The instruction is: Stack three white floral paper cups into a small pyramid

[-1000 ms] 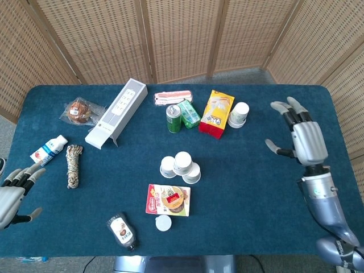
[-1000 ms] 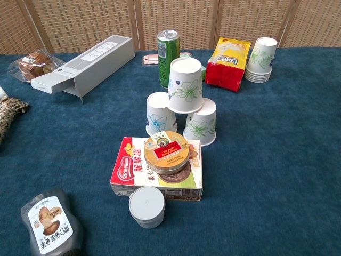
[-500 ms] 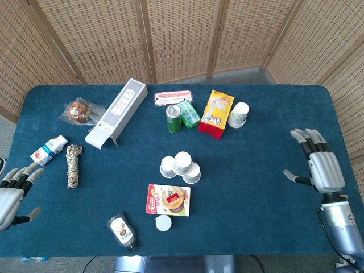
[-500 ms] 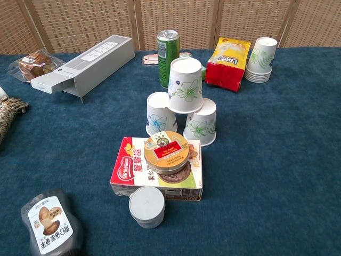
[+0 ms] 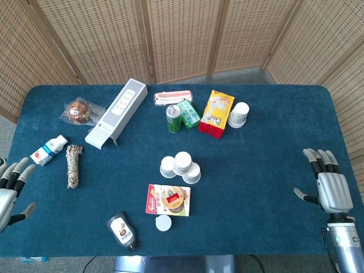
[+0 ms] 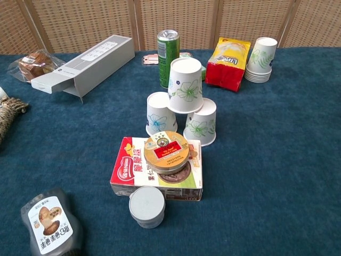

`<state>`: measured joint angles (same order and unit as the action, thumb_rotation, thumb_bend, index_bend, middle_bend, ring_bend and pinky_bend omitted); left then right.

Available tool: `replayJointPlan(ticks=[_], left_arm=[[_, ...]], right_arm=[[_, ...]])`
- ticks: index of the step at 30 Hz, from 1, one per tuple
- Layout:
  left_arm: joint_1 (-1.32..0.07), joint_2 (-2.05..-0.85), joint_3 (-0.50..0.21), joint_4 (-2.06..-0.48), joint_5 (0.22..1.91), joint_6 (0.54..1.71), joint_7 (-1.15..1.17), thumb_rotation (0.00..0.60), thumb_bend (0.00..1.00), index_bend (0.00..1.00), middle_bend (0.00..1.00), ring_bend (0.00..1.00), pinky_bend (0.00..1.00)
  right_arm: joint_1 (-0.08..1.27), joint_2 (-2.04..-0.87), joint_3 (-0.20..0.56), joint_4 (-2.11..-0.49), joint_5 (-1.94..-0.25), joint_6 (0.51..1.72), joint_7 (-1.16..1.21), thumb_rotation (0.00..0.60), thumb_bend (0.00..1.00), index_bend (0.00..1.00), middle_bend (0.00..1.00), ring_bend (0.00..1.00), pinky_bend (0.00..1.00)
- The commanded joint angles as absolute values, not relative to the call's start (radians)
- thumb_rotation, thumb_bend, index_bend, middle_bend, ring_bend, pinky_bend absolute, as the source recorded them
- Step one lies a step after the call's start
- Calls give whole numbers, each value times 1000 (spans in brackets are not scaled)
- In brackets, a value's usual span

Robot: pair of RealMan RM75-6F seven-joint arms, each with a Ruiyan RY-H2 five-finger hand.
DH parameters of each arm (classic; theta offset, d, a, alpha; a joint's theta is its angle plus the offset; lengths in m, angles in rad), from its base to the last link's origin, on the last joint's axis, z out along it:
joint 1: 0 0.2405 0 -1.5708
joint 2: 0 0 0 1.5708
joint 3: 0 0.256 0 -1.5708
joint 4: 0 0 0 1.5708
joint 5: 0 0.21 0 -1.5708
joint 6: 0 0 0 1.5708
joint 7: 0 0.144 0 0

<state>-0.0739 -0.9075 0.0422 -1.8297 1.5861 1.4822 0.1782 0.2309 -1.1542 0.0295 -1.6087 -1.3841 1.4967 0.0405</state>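
White floral cups stand as a pyramid mid-table: top cup (image 6: 185, 84) upside down across the two base cups (image 6: 160, 114), (image 6: 201, 121), just behind the red box (image 6: 157, 176) w/ round tin (image 6: 166, 151). Left hand (image 5: 10, 192) at the near-left edge, fingers spread, holding nothing. Right hand (image 5: 328, 183) near-right, same: splayed, nothing in it.

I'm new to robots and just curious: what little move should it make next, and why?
Probably none beyond resting both arms. The three white floral paper cups already stand as a pyramid, one upside down on two. The left hand and right hand hover apart from them at the blue table's edges, fingers spread, holding nothing.
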Motion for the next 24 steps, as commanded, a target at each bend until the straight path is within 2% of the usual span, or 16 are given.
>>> replayJointPlan(ticks=[1, 6, 10, 14, 24], left_arm=[[-60, -944, 38, -1776, 1647, 1539, 154, 600, 320, 5, 0, 0, 0], [-42, -997, 33, -1690, 1701, 1613, 88, 600, 319, 4, 0, 0, 0], [-32, -1019, 32, -1646, 1697, 1627, 72, 600, 317, 0, 0, 0, 0], [-27, -1030, 28, -1622, 1680, 1625, 74, 600, 316, 0, 0, 0, 0], [-25, -1012, 13, -1660, 1607, 1587, 80, 600, 310, 0, 0, 0, 0]], right_arm=[[214, -1146, 31, -1623, -1386, 1504, 21, 600, 127, 73, 0, 0, 0], [198, -1131, 24, -1647, -1401, 1495, 9, 600, 95, 55, 0, 0, 0], [190, -1133, 18, -1656, -1439, 1499, -16, 600, 56, 40, 0, 0, 0], [189, -1135, 21, -1669, -1439, 1484, -49, 600, 1, 1, 0, 0, 0], [178, -1116, 36, -1720, -1389, 1442, -117, 600, 0, 0, 0, 0, 0]])
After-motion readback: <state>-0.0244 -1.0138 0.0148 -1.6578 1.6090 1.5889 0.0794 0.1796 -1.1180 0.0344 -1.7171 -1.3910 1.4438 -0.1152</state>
